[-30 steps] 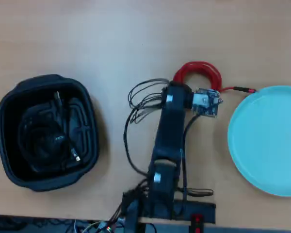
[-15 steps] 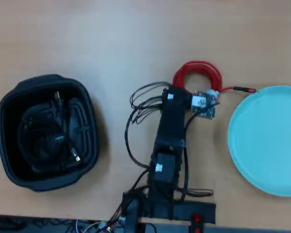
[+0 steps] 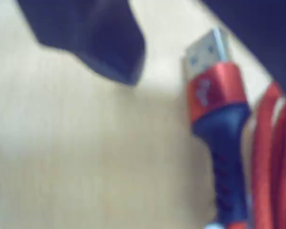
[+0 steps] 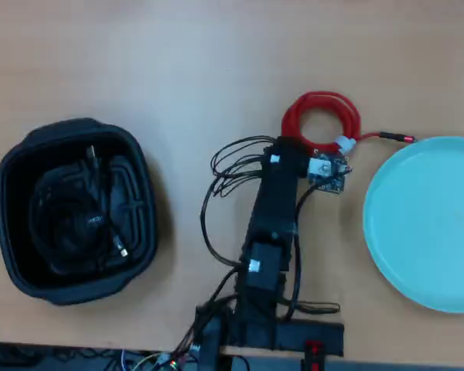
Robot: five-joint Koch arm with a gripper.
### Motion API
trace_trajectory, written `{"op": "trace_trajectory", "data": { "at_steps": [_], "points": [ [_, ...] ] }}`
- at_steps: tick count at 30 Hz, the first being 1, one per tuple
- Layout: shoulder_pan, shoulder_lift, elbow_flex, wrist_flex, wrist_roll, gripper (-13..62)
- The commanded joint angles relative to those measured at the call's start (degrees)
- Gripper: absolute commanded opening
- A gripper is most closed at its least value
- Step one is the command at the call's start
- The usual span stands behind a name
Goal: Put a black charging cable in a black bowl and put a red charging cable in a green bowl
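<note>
**A:** Where is the claw, and how do its jaws stand?

**B:** In the wrist view, one dark jaw shows at the top left and another dark mass fills the top right corner, with bare desk between them. So the claw (image 3: 200,52) stands apart, holding nothing. From overhead its tips are hidden under the arm's (image 4: 272,224) wrist.

**A:** What lies nearest to it?

**B:** The red charging cable (image 4: 322,122). In the wrist view, one plug (image 3: 214,95) with a silver tip, red collar and dark sleeve lies flat on the desk between the jaws, nearer the right one, and red cord strands run along the right edge. Whether a jaw touches the plug I cannot tell; the picture is blurred.

**A:** And from overhead?

**B:** The red coil is a round loop on the desk (image 4: 216,62), right of centre, just beyond the wrist. A white tie (image 4: 343,143) sits at its lower right, and a tail with a plug runs right, ending just beside the green bowl's rim.

**A:** The green bowl?

**B:** The green bowl (image 4: 425,224) sits against the desk's right edge, partly cut off by the frame.

**A:** The other side?

**B:** The black bowl (image 4: 31,147) sits near the left edge, well apart from the arm. The black charging cable (image 4: 81,224) lies coiled inside it. Thin loose wires (image 4: 224,166) loop beside the arm on its left.
</note>
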State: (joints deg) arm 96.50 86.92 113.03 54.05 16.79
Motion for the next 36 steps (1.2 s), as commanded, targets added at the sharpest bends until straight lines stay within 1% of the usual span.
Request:
{"op": "trace_trajectory", "data": {
  "at_steps": [1,5,8,12,15,18,23,29,36],
  "points": [
    [-2.29,0.7,-2.11,-0.79,0.44,38.8],
    [-7.82,1.93,-2.29,-0.35,3.08,38.8],
    [-11.95,8.61,-3.08,0.18,4.31,38.8],
    [-12.48,17.31,-6.33,5.54,4.31,38.8],
    [-12.3,19.42,-11.95,13.27,3.6,38.9],
    [-10.99,19.16,-15.82,17.14,1.67,38.8],
    [-3.43,18.46,-15.82,17.05,0.53,38.9],
    [2.99,9.14,-16.17,16.61,-1.58,39.2],
    [3.69,-1.67,-19.69,14.41,-1.93,39.2]
  ]
}}
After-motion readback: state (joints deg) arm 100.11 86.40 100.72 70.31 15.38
